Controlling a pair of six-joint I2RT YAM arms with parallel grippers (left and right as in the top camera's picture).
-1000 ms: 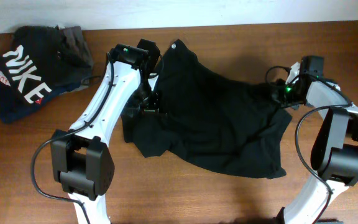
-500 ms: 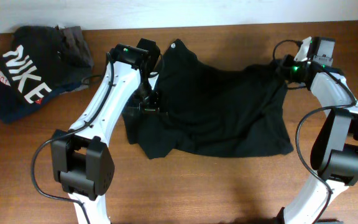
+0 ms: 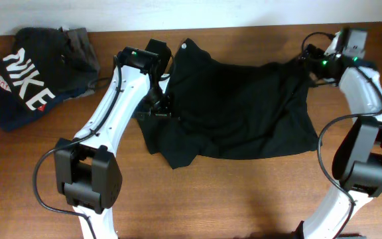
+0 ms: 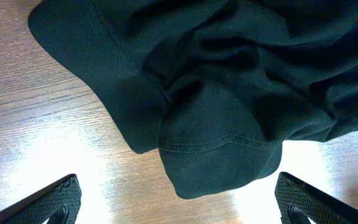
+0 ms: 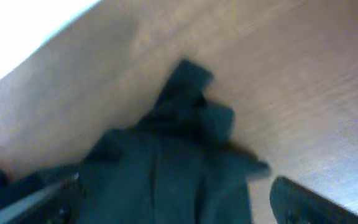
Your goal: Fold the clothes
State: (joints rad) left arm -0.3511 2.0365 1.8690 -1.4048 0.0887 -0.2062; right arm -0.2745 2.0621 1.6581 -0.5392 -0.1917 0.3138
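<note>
The black T-shirt (image 3: 244, 106) lies rumpled but mostly spread across the middle of the wooden desk (image 3: 244, 196). Its collar end, marked by a small white round mark (image 3: 184, 46), points toward the far edge. The left hand (image 4: 179, 204) is at the shirt's left side with its fingers (image 4: 58, 198) wide apart and nothing between them. A rounded fold with a stitched hem (it looks like a sleeve) rests on the wood just ahead of it. The right hand (image 5: 179, 205) is at the shirt's far right corner, also spread open and gripping nothing. The corner of the cloth lies bunched on the desk in front of it, though the blurred wrist view does not show whether the fingertips touch the fabric. At the desk's far left sits a dark garment with white NIKE lettering (image 3: 25, 83), with a grey garment (image 3: 81, 40) just beside it, both well apart from the shirt.
</note>
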